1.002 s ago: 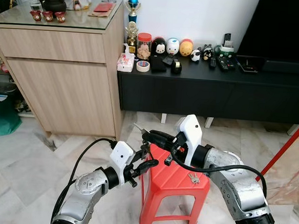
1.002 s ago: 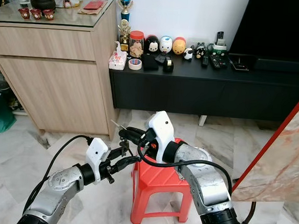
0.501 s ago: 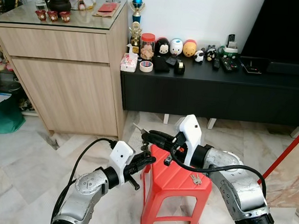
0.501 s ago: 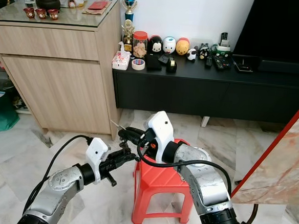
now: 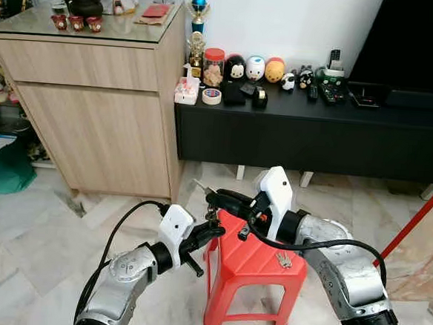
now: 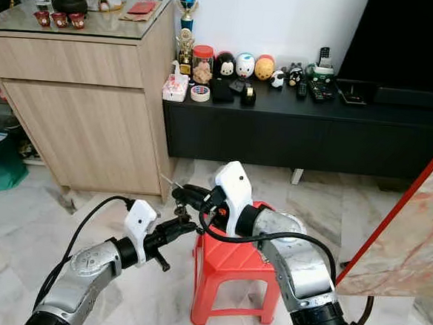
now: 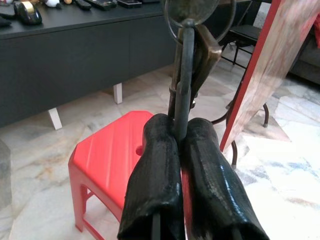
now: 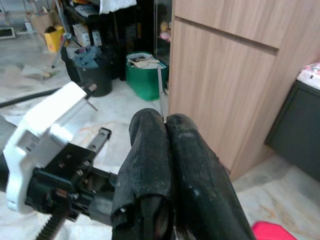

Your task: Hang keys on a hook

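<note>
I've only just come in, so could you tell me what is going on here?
The robot holds both arms out over a red stool on the marble floor. The left gripper has its jaws shut on a bunch of keys, and the right gripper is shut on a thin metal hook. Another small set of keys lies on the stool.

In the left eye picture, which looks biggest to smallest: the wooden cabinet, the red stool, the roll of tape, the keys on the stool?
1. Wooden cabinet
2. Red stool, though it stands nearer the camera, which flatters it
3. Roll of tape and keys: both tiny and alike, so no ranking between them.
</note>
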